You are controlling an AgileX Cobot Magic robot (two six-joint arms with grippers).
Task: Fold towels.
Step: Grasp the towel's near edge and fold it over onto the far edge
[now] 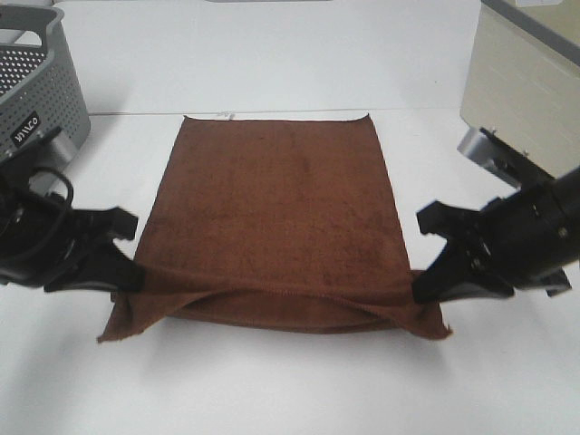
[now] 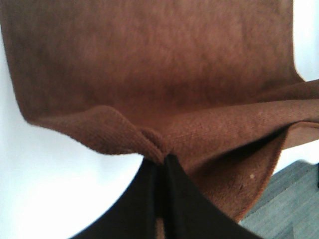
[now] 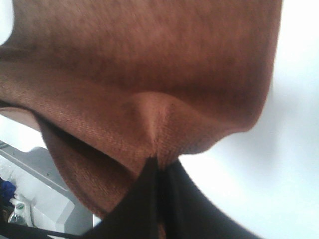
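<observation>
- Exterior high view: a reddish-brown towel lies spread on a white table, its near end raised and sagging between two grip points.
- Left gripper is clamped on the towel's left edge near the front, and right gripper on its right edge.
- Wrist views show both closed tight on bunched cloth.
- A grey perforated basket stands far left, a beige box far right.

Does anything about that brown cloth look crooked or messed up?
Nothing damaged. The towel lies square, but its near edge is pinched up by the jaws at both sides, so the left corner and right corner droop loose outside them.
</observation>
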